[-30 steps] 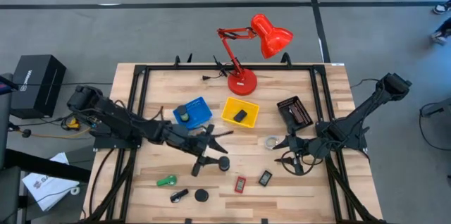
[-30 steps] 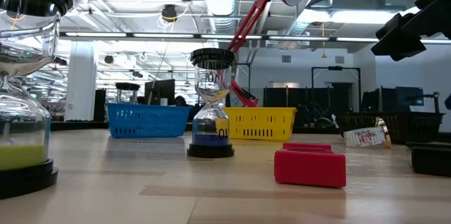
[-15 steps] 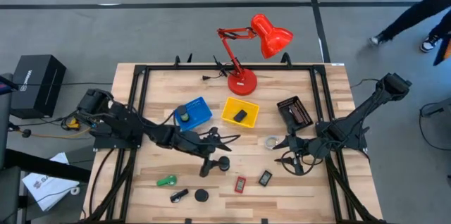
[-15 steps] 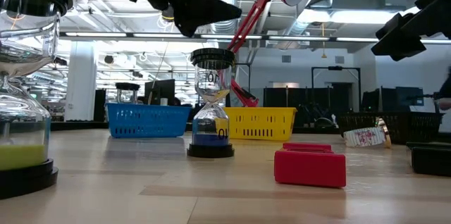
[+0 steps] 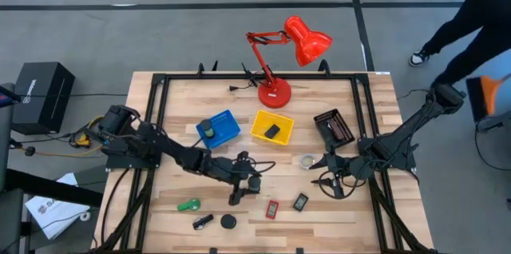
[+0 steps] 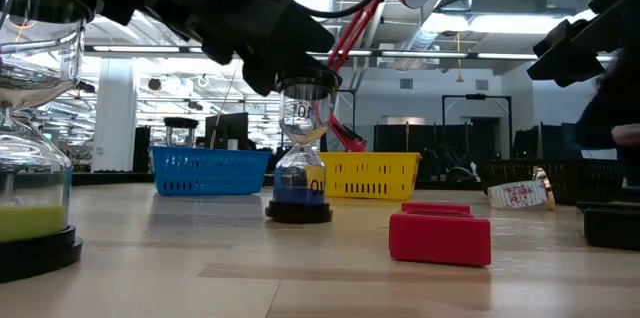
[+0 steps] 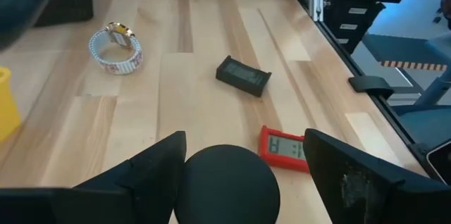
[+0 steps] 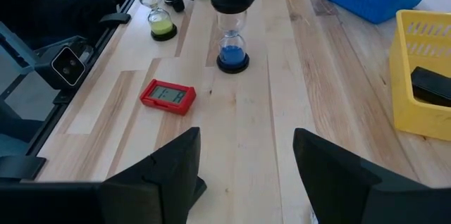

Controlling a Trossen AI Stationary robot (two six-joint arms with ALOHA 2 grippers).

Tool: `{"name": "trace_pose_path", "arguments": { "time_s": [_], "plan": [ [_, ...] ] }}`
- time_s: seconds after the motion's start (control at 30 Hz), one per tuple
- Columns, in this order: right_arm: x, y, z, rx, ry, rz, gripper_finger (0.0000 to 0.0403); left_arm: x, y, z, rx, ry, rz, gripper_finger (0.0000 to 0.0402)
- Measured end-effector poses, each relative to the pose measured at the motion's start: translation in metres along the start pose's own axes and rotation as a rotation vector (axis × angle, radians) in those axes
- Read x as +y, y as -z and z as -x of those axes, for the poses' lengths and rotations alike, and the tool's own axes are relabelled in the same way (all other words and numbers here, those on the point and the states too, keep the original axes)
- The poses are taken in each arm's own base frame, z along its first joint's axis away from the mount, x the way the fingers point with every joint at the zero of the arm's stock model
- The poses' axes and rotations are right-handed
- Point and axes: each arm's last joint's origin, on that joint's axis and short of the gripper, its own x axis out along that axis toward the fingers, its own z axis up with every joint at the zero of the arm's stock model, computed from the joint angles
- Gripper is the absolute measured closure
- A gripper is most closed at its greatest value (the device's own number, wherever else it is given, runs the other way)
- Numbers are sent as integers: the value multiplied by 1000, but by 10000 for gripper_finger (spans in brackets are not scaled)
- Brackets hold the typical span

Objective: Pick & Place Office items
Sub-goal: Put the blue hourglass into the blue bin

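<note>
The blue-sand hourglass [image 5: 252,182] stands upright on its black base [image 6: 298,214] mid-table. My left gripper [image 5: 248,176] is open and reaches it from the table's left; in the left wrist view [image 7: 245,143] its fingers stand either side of the black top cap [image 7: 225,185]. The red timer [image 5: 272,208] and dark timer [image 5: 300,202] lie flat toward the near edge. The green clip [image 5: 189,204] and a small black piece [image 5: 203,222] lie near-left. My right gripper [image 5: 318,164] hangs open above the table beside the wristwatch. My left gripper comes level from the table's left at the hourglass's black top cap [image 6: 303,82], a finger on each side of it. One finger [image 7: 165,160] lies right at the cap's rim; whether it touches cannot be told. The hourglass stands upright on the table.
The blue tray [image 5: 219,128], the yellow tray [image 5: 272,126] with a black block, and a black tray [image 5: 334,128] sit toward the far side. The red desk lamp [image 5: 275,93] stands at the far edge. A green-sand hourglass [image 8: 158,13] stands near-left. A person walks beyond the far right corner.
My left gripper has moved down, from above the blue-sand hourglass to the level of its top cap. The hourglass has stayed in place. A person has walked into view beyond the table's far right corner.
</note>
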Motion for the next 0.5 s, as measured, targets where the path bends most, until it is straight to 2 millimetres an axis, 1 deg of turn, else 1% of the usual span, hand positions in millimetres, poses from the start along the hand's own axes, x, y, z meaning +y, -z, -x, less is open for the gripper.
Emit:
{"name": "trace_pose_path", "arguments": {
  "time_s": [0.17, 0.3, 0.4, 0.5],
  "plan": [
    [0, 0, 0, 0, 0, 0, 184, 1, -4, 2, -21, 1, 4, 118],
    [0, 0, 0, 0, 0, 0, 184, -2, -12, 7, -59, 7, 6, 118],
    [0, 0, 0, 0, 0, 0, 184, -2, -12, 8, -54, 6, 7, 118],
    [0, 0, 0, 0, 0, 0, 184, -1, -7, 5, -25, -1, 5, 118]
  ]
}}
